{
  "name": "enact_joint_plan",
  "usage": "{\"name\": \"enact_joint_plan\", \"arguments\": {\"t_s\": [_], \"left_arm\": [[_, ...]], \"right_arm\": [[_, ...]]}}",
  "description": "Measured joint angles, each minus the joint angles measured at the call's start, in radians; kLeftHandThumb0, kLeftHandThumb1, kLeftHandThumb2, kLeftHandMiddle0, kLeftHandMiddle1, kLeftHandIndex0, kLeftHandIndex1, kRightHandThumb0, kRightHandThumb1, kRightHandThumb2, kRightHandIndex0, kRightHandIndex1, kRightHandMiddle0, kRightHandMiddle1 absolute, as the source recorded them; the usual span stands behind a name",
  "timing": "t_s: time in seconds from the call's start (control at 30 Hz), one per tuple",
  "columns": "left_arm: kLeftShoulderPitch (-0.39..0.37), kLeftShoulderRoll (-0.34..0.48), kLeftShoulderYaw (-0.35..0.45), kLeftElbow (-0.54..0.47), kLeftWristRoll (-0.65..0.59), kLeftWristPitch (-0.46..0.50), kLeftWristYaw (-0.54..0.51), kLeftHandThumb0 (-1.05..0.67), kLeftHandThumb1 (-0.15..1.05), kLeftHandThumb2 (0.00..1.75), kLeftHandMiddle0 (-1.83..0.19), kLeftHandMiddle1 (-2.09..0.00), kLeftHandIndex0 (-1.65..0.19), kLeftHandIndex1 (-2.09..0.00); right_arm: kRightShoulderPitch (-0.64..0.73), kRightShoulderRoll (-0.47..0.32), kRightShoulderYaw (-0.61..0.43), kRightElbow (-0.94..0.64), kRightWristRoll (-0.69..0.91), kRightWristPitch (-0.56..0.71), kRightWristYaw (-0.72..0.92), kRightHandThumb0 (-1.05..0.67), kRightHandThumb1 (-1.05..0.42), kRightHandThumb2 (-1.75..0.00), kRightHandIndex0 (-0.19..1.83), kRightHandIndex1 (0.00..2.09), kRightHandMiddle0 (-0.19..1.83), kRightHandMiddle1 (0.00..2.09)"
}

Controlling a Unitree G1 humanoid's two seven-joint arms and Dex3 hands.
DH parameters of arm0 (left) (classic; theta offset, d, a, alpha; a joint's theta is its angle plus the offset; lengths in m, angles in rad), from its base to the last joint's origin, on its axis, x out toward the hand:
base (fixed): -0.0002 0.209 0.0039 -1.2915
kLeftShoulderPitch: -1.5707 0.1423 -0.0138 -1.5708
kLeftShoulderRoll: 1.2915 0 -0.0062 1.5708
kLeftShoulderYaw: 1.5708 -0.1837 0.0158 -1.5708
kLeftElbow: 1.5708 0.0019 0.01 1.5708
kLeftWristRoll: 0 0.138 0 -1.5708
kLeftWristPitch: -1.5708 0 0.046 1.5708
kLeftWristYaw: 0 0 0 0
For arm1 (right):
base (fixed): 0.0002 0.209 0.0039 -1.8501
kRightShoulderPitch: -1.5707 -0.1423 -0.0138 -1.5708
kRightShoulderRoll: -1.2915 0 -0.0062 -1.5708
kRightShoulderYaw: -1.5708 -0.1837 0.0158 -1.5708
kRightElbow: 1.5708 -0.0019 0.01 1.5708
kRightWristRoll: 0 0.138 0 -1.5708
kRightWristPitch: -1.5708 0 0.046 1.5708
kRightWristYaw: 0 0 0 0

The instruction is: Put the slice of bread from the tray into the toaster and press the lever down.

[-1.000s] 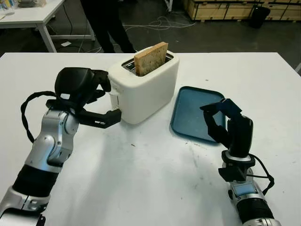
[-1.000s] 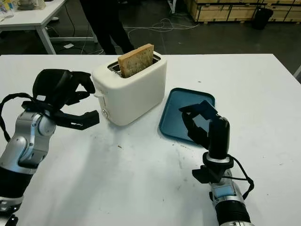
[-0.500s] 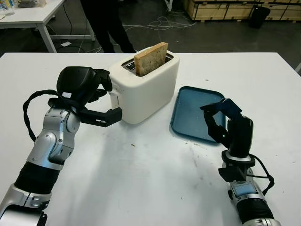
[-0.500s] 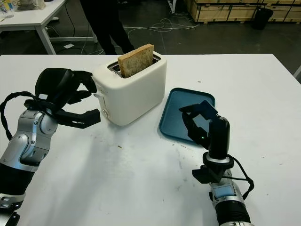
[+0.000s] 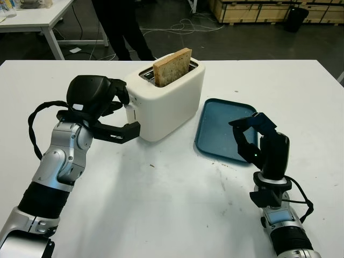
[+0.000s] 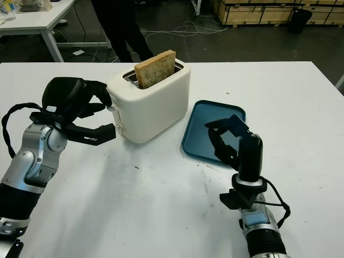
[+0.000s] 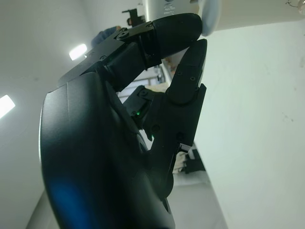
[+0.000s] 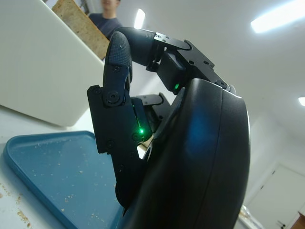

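Bread slice [image 5: 172, 66] stands proud in the toaster [image 5: 166, 99] — light, crumbly. Our left hand [image 5: 99, 110], empty and curled, sits at the lever end; we'd press there — right hand [image 5: 257, 141] curled, empty.

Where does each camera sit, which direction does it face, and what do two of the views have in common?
Left eye view: head camera, looking forward and down at the table; both arms enter from the bottom edge.
Right eye view: same, slightly offset.
Left wrist view: beside the left hand, facing the toaster.
Right wrist view: beside the right hand, facing the tray and toaster.
Shared: the right wrist and eye views show the bread in the toaster slot.
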Motion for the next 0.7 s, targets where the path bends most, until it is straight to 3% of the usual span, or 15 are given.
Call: {"name": "enact_joint_plan", "arguments": {"t_s": [0.7], "left_arm": [[-0.012, 0.0, -0.014, 0.013, 0.001, 0.003, 0.012, -0.26, 0.87, 0.0, -0.93, -1.59, -1.07, -0.76]], "right_arm": [[0.001, 0.0, 0.0, -0.004, 0.0, 0.002, 0.0, -0.46, -0.92, -0.38, 0.65, 1.67, 0.63, 1.15]]}}
